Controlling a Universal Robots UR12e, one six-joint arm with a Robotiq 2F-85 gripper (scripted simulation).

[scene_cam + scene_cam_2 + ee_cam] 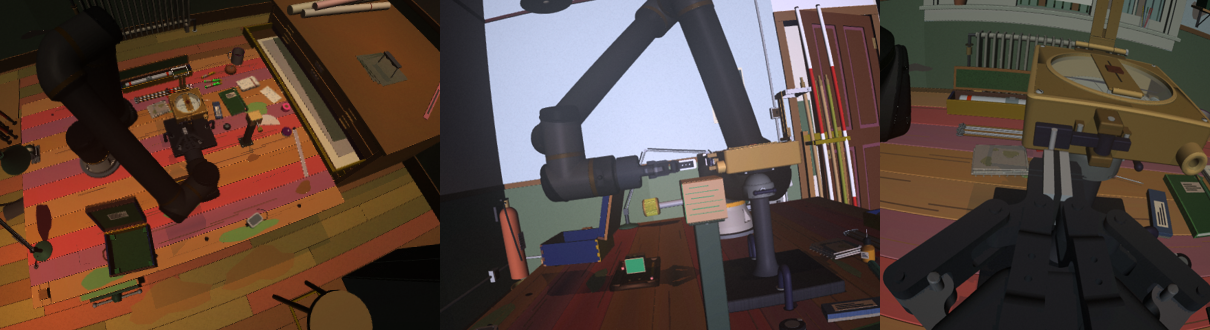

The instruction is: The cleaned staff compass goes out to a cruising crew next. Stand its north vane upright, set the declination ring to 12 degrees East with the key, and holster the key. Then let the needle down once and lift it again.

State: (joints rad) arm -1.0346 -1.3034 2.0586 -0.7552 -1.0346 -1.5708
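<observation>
My gripper [1057,160] points level at the near side of the brass staff compass [1114,101], its closed, empty fingertips just short of the dark lever bar [1080,138] mounted there. The compass [760,156] sits on a grey post [761,234] over a black base plate [190,137]. One sight vane [1104,21] stands upright at the far edge, and another [1118,78] lies folded flat across the glass. A brass knob [1194,158] sticks out at the right corner. The key, with its yellow knob, sticks out of the tan block on the green post.
A tan block on a green post [704,202] with a yellow knob [651,206] stands just beside the compass. An open green-lined case [125,240], a notebook [1191,204], a long wooden box [987,92] and small tools lie on the striped bench.
</observation>
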